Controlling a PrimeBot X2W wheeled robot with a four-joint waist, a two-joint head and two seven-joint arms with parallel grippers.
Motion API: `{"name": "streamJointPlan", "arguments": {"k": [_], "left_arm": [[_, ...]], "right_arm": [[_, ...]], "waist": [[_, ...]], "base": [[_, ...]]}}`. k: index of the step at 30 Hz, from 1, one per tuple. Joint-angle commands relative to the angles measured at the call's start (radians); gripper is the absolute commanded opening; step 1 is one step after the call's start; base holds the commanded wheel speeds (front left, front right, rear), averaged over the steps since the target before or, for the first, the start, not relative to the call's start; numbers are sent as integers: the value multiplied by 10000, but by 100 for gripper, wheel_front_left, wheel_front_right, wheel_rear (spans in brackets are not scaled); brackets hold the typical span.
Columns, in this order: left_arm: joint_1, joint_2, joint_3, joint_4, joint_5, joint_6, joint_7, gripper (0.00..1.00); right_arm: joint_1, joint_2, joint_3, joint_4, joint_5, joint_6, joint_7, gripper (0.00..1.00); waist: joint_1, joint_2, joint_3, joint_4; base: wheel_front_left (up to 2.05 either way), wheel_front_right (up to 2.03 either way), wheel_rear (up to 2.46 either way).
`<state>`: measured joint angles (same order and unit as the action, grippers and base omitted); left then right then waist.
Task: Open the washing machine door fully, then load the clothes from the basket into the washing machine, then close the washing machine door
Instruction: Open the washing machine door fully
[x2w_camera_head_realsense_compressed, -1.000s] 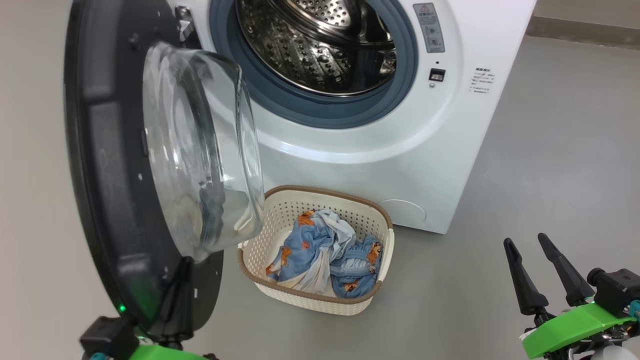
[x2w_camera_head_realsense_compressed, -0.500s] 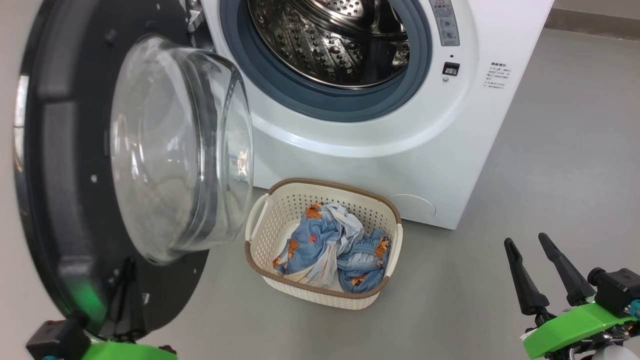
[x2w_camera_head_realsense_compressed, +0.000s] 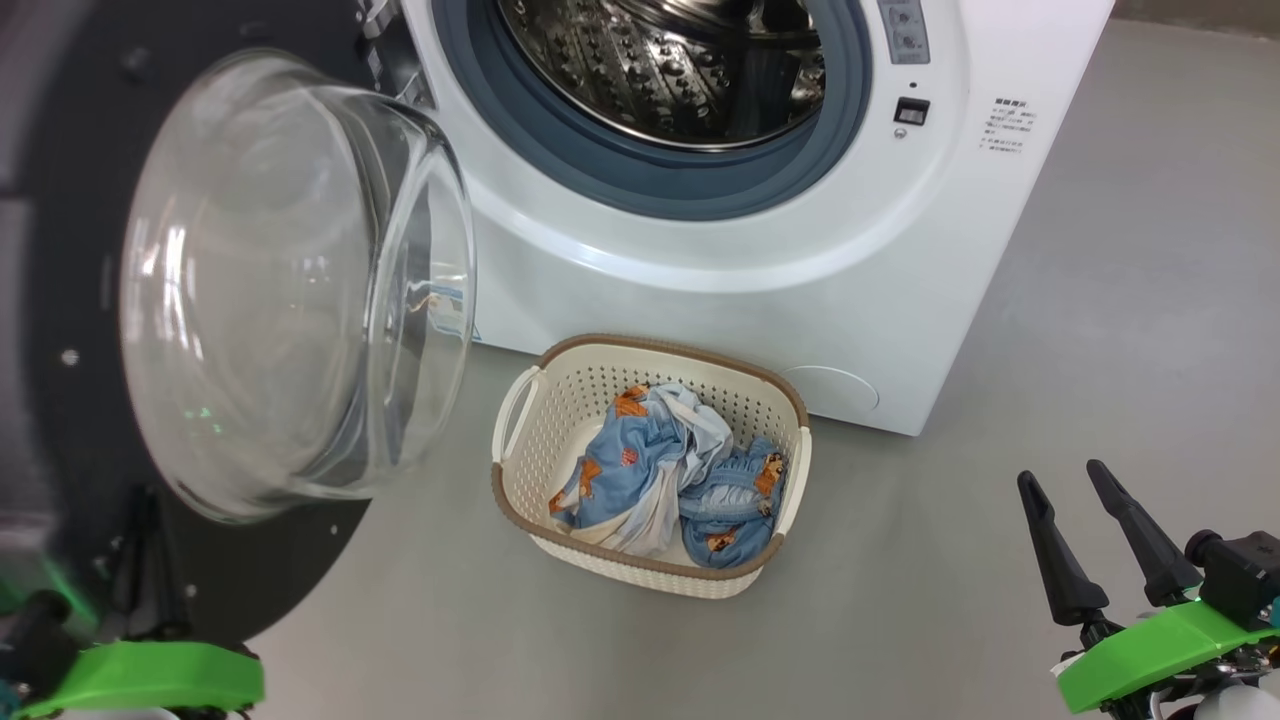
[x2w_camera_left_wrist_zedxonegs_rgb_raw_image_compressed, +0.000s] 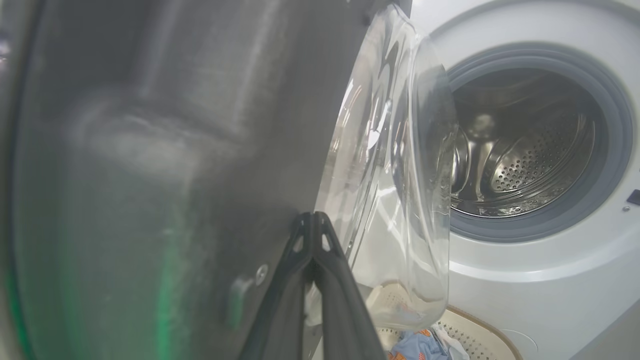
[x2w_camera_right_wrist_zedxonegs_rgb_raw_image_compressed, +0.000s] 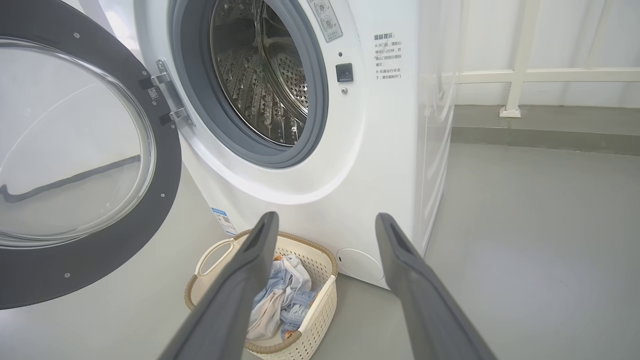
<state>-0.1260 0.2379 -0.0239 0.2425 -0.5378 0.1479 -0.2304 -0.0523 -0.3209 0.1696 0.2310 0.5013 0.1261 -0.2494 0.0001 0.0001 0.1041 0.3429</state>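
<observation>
Left claw (x2w_camera_left_wrist_zedxonegs_rgb_raw_image_compressed: 314, 220), fingers drawn together to a single point, rests tip-first against the black inner rim of the door (x2w_camera_head_realsense_compressed: 280, 290), just beside the glass bowl. Right claw (x2w_camera_head_realsense_compressed: 1060, 472) hangs at near right above the floor (x2w_camera_head_realsense_compressed: 950, 560), fingers spread wide and holding nothing. Door stands swung out to the left of the washer (x2w_camera_head_realsense_compressed: 760, 300), bowl facing the room, leaving the drum (x2w_camera_head_realsense_compressed: 670, 70) mouth uncovered. Basket (x2w_camera_head_realsense_compressed: 650, 345) sits on the floor below that mouth, close against the washer's front; whether it touches cannot be told. Clothes (x2w_camera_head_realsense_compressed: 660, 480) lie heaped inside it, from the middle toward its right end. Door is judged rigid and fairly heavy, free to turn only about its hinge (x2w_camera_right_wrist_zedxonegs_rgb_raw_image_compressed: 167, 97). Its glossy rim looks slick, so a flat push on the rim should serve better than a pinch, and the glass is best left alone. Clothes are judged soft, light, limp and tangled. A raised fold or ribbed band at the top of the heap offers the surest pinch. Several pieces may rise together, and the light basket may slide or lift with them.
</observation>
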Motion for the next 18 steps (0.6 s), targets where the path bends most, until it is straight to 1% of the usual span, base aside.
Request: {"name": "streamJointPlan", "arguments": {"k": [1, 9, 18], "left_arm": [[-474, 486, 598, -93, -152, 179, -164, 0], [-844, 744, 1144, 522, -160, 292, -257, 0], [-1156, 1038, 1671, 1287, -87, 181, -303, 0]], "right_arm": [[-203, -253, 175, -258, -70, 46, -124, 100], [-319, -360, 238, -238, -66, 46, -124, 100], [-380, -417, 305, -219, -48, 46, -124, 100]], "waist": [[-1, -1, 63, 18], [-1, -1, 234, 91], [-1, -1, 324, 157]], "base": [[0, 0, 0], [0, 0, 0], [0, 0, 0]]}}
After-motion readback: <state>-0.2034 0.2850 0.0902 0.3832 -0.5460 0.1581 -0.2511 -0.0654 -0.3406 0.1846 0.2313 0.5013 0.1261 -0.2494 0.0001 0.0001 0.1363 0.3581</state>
